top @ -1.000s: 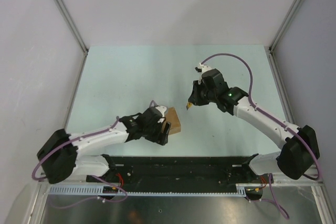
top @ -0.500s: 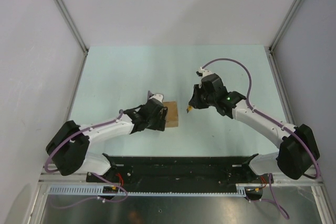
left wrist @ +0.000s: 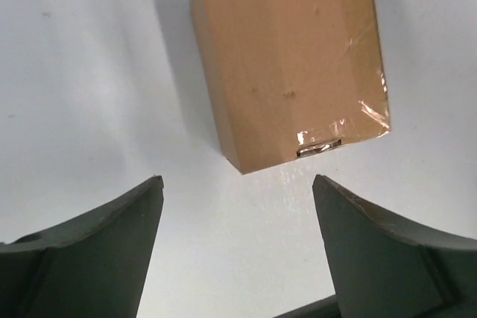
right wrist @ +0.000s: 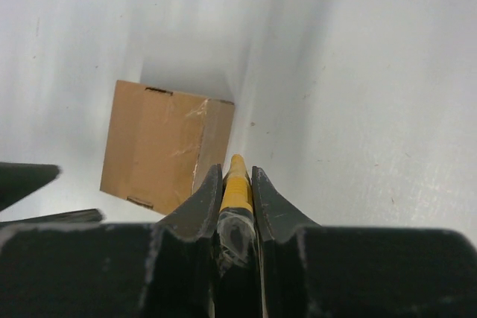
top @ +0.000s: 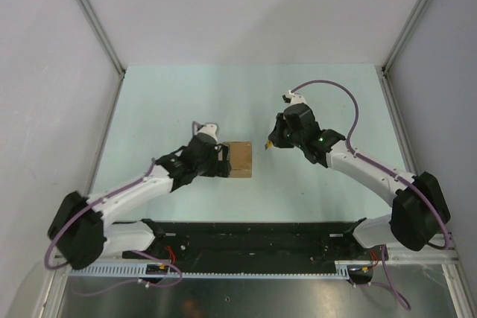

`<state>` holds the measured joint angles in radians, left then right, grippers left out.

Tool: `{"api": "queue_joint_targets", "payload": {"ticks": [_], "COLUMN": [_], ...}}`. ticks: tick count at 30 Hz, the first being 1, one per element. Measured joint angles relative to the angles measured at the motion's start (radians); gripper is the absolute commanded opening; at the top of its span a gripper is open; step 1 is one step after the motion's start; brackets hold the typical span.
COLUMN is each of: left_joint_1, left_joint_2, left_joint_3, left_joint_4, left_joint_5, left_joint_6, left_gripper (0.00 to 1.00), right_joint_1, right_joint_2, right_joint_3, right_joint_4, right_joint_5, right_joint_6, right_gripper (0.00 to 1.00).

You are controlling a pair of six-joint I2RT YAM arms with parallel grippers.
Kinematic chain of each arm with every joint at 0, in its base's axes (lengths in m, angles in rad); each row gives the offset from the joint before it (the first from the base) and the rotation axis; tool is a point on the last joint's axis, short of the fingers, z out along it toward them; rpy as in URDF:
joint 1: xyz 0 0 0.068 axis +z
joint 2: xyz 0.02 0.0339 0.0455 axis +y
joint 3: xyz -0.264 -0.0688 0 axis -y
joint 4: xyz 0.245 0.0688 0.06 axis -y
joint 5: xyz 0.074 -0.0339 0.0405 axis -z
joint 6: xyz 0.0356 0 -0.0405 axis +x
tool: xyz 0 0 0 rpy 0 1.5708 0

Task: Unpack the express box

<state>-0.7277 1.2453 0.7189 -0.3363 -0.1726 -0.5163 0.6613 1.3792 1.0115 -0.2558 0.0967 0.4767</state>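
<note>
The express box (top: 239, 159) is a small brown carton, taped shut, lying flat on the pale table. It also shows in the left wrist view (left wrist: 291, 65) and in the right wrist view (right wrist: 164, 144). My left gripper (top: 222, 161) is open and empty just left of the box, its fingers (left wrist: 97, 251) apart from it. My right gripper (top: 270, 143) is shut on a slim yellow cutter knife (right wrist: 236, 184), held above the table just right of the box's far right corner. The knife's tip (top: 267, 144) points toward the box.
The pale green table (top: 164, 102) is walled by grey panels on the left, back and right. A black rail (top: 253, 240) with both arm bases runs along the near edge.
My left gripper stayed open, rose and moved toward the back of the table; the box moved up and now lies flat and square. My right gripper shifted slightly with the knife.
</note>
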Motion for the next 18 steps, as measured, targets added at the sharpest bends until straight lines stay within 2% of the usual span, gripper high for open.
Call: {"api": "queue_joint_targets", "payload": {"ticks": [5, 10, 14, 18], "left_joint_1": [0.088, 0.146, 0.164, 0.192], "left_joint_2": [-0.118, 0.019, 0.146, 0.182], "left_joint_3": [-0.004, 0.033, 0.061, 0.061], "left_joint_4": [-0.007, -0.009, 0.014, 0.068], "left_joint_5": [0.001, 0.052, 0.149, 0.262], "left_joint_6": [-0.043, -0.106, -0.154, -0.219], "left_gripper": [0.88, 0.91, 0.91, 0.9], "right_joint_1": [0.003, 0.029, 0.051, 0.062], "right_joint_2": [0.01, 0.019, 0.036, 0.052], "right_joint_3": [0.0, 0.0, 0.0, 0.0], "right_joint_4": [-0.006, -0.003, 0.005, 0.008], "right_joint_5": [0.062, 0.102, 0.124, 0.134], "right_joint_6": [0.045, 0.068, 0.085, 0.103], "right_gripper": [0.0, 0.0, 0.0, 0.0]}}
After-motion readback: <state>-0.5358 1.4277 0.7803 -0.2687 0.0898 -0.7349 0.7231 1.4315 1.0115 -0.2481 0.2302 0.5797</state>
